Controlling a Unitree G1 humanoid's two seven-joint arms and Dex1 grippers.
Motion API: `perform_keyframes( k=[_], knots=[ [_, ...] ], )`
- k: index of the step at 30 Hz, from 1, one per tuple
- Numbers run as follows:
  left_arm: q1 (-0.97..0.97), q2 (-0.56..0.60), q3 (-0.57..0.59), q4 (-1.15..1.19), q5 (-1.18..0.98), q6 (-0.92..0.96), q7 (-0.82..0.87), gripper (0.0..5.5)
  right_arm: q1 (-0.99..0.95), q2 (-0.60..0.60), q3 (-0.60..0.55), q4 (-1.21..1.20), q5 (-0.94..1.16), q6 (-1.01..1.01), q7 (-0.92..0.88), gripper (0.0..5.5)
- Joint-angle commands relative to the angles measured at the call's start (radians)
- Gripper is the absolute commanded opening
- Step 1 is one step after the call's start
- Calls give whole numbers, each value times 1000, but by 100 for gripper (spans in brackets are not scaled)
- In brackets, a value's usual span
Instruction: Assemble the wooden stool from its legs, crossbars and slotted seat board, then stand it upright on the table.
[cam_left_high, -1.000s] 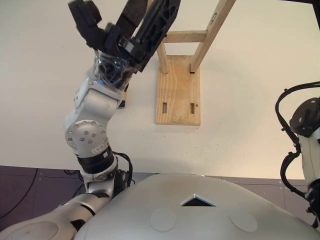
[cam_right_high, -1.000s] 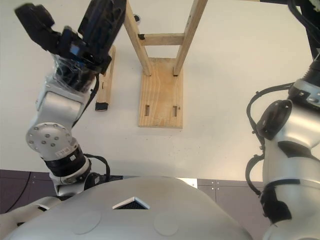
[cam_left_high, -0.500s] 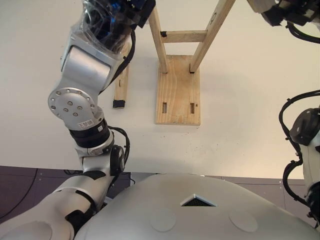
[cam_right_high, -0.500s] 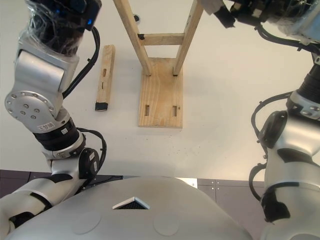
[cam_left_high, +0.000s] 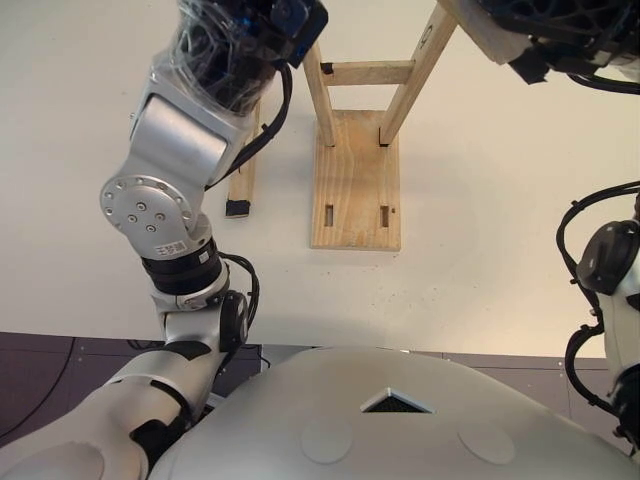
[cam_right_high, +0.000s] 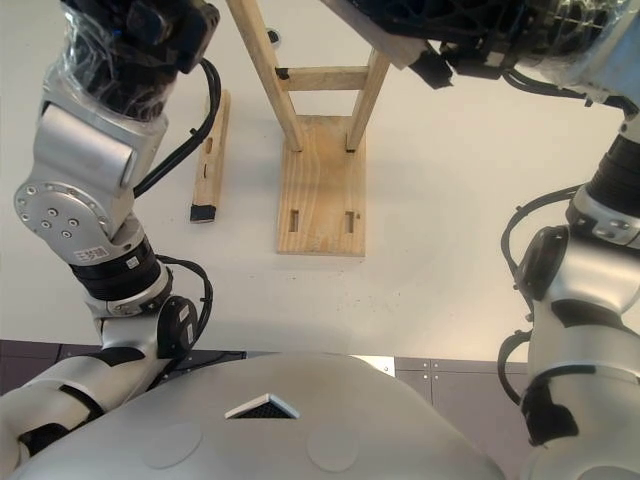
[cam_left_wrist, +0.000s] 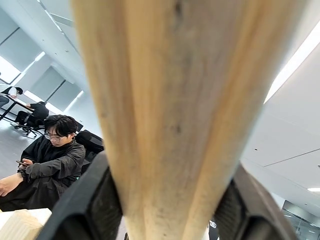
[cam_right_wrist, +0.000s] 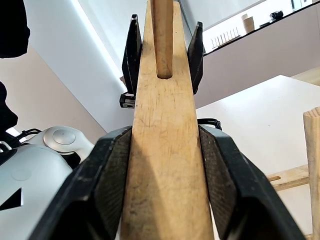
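Note:
The slotted seat board (cam_left_high: 355, 185) lies flat on the white table (cam_left_high: 500, 230). Two legs (cam_left_high: 318, 95) (cam_left_high: 410, 80) stand in its far slots, joined by a crossbar (cam_left_high: 370, 72). My left gripper (cam_left_wrist: 170, 150) is raised at the far left of the frame and is shut on a wooden leg that runs between its dark pads (cam_left_wrist: 97, 200). My right gripper (cam_right_wrist: 173, 149) hovers above the right standing leg, shut on the same leg (cam_right_wrist: 162, 165) that my left gripper holds, with a crossbar fitted in it; the end of that leg (cam_right_high: 385, 38) pokes out over the assembly.
A loose leg (cam_left_high: 240, 180) with a dark tip lies on the table left of the seat board, partly behind my left arm. Two free slots (cam_left_high: 355, 215) show at the board's near end. Bare tabletop lies to the right and front.
My left arm has risen, and its gripper, open a second ago, now clamps wood. My right gripper has come in from the upper right, carrying the slotted leg lower over the assembly.

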Motion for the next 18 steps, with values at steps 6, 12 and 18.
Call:
perform_keyframes(
  k=[6, 12, 18],
  knots=[
    [47, 124, -9, -17, 54, 27, -137, 208, 177, -21, 31, -122, -47, -96, -73, 275],
    [203, 318, -45, -15, 313, -5, -408, 203, 375, -93, 111, -77, -261, -330, 6, 374],
    [374, 460, -109, 62, 642, -209, -711, 203, 431, -131, 160, 33, -421, -499, 77, 382]
  ],
)
